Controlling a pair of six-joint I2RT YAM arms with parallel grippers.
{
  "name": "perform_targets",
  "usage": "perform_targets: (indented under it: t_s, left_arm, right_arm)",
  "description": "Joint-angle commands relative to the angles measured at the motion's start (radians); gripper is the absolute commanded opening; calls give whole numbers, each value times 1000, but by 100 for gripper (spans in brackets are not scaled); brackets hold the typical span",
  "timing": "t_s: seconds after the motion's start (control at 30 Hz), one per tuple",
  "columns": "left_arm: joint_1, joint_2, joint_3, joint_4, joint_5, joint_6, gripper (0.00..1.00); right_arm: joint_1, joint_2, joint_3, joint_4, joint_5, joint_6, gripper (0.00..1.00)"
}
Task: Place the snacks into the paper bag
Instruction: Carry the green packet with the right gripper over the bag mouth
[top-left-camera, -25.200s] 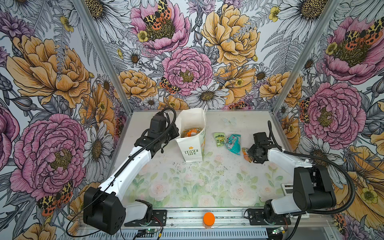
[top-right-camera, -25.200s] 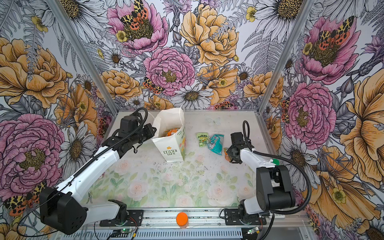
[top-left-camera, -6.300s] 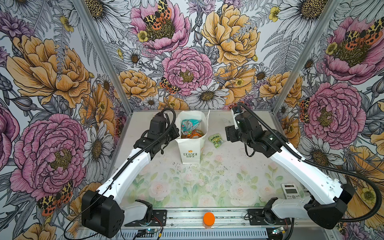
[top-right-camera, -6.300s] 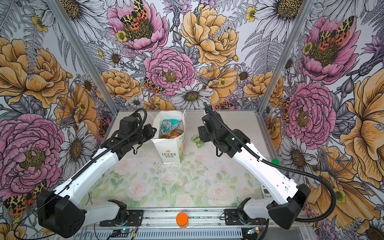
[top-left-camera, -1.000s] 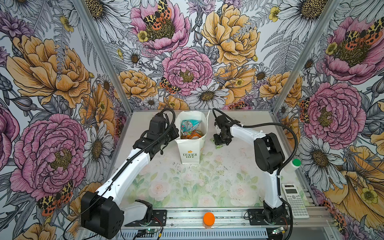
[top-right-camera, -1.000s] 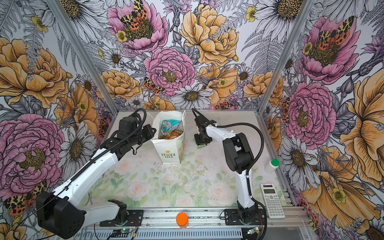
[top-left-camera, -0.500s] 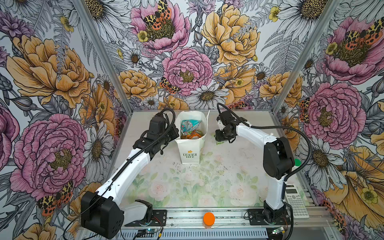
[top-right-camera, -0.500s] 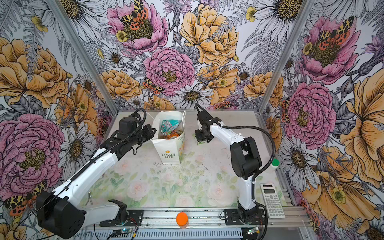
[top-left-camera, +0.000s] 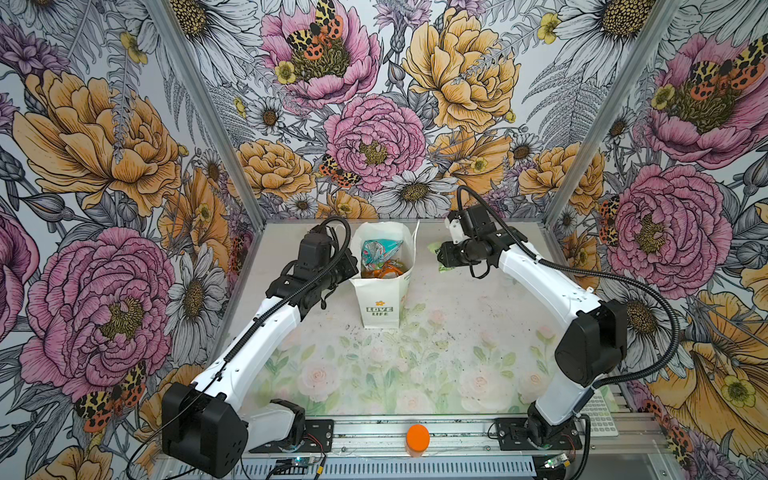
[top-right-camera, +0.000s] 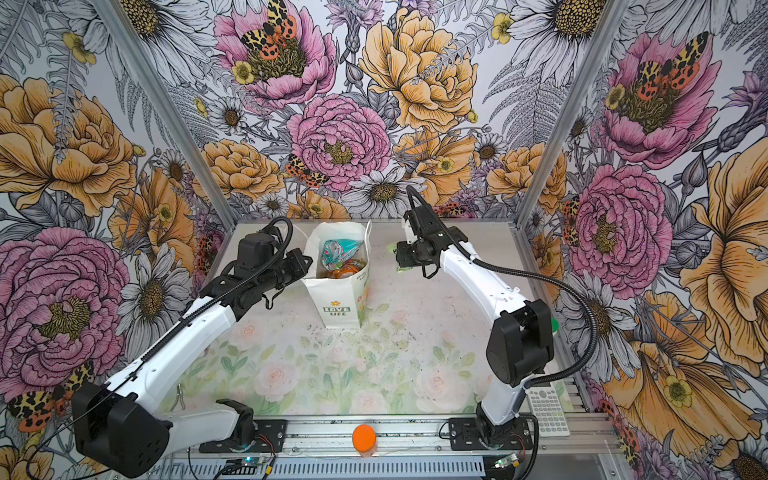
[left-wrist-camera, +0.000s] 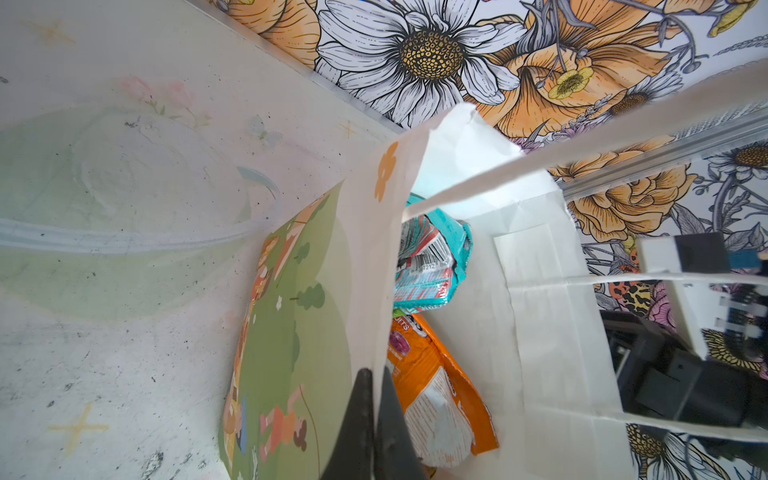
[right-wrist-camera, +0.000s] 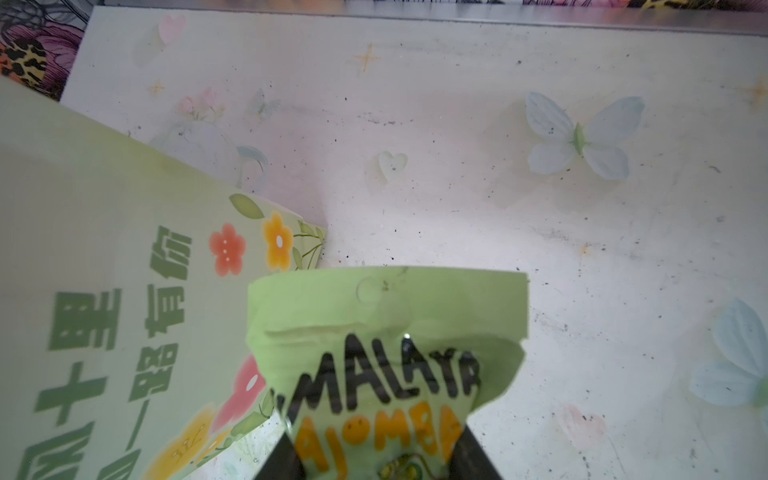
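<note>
The white paper bag (top-left-camera: 381, 308) (top-right-camera: 337, 308) stands upright at the back middle of the table, its mouth open. Inside it lie a teal snack packet (top-left-camera: 376, 251) (left-wrist-camera: 428, 262) and an orange-and-white one (top-left-camera: 384, 270) (left-wrist-camera: 436, 386). My left gripper (left-wrist-camera: 374, 399) (top-left-camera: 353, 264) is shut on the bag's left rim. My right gripper (right-wrist-camera: 374, 453) (top-left-camera: 440, 257) is shut on a pale green snack packet (right-wrist-camera: 386, 316) (top-right-camera: 392, 248), held above the table to the right of the bag's flowered face (right-wrist-camera: 104, 291).
An orange round knob (top-left-camera: 417, 436) sits on the front rail. A calculator (top-right-camera: 546, 405) lies at the front right corner beside the right arm's base. Flowered walls close in the left, back and right sides.
My right gripper has lifted the pale green packet well clear of the table, and that arm's elbow has swung out to the right. The left arm and the bag have stayed still.
</note>
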Motion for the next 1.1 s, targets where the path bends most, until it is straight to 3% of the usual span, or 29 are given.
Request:
perform_targets:
  t_s: [0.0, 0.67, 1.07]
  left_arm:
    - [15, -22, -8, 40, 14, 5, 0]
    - [15, -21, -8, 47, 22, 2, 0]
    - [16, -18, -1, 48, 24, 1, 0]
  right_arm:
    - [-9, -70, 42, 0, 8, 31, 28]
    - [24, -292, 165, 2, -60, 101, 28]
    - [256, -211, 333, 8, 5, 88, 28]
